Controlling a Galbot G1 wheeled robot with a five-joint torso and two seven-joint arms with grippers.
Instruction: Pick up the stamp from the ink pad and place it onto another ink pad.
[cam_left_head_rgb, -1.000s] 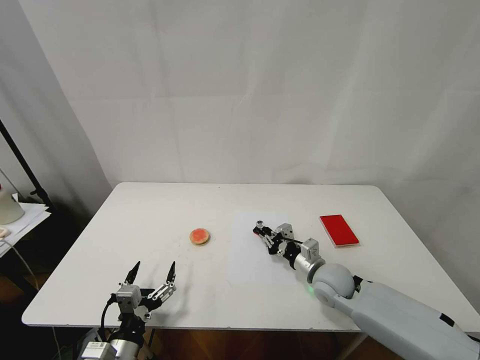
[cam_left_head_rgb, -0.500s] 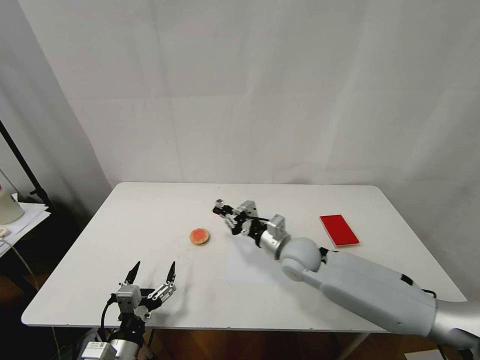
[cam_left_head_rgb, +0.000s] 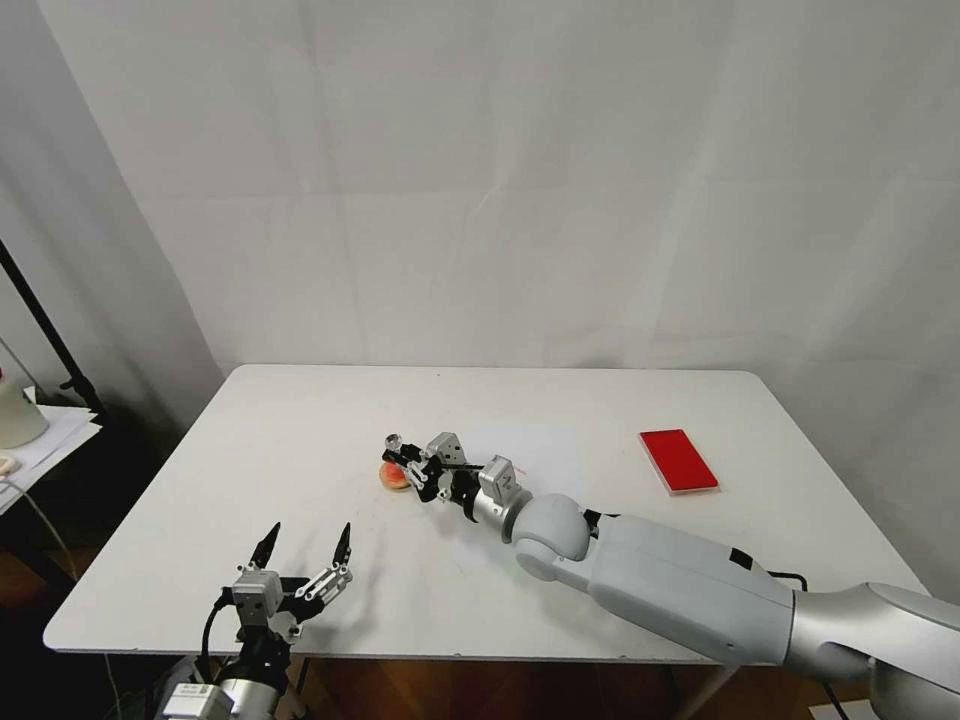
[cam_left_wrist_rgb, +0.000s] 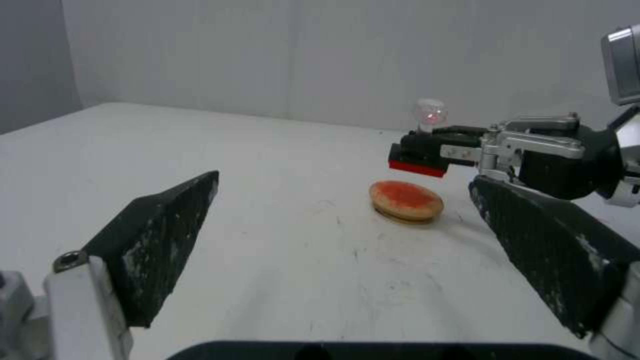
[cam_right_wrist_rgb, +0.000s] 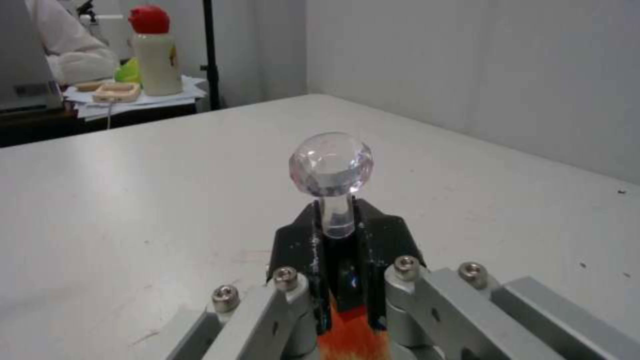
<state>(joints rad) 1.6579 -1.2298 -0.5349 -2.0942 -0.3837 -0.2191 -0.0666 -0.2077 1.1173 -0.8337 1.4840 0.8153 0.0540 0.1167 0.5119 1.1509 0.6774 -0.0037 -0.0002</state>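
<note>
We see the stamp (cam_left_wrist_rgb: 421, 150) as a small black block with a red underside and a clear ball knob standing upright on a thin stem. Our right gripper (cam_left_head_rgb: 408, 462) pinches its black base between closed fingers, holding it in the air just above the round tan-rimmed ink pad (cam_left_wrist_rgb: 407, 200) — apart from it, not touching. The flat red rectangular pad (cam_left_head_rgb: 678, 460) lies well off to the right on the white table (cam_left_head_rgb: 300, 420). Our left gripper (cam_left_head_rgb: 303, 548) waits near the table's front edge, its fingers spread wide.
</note>
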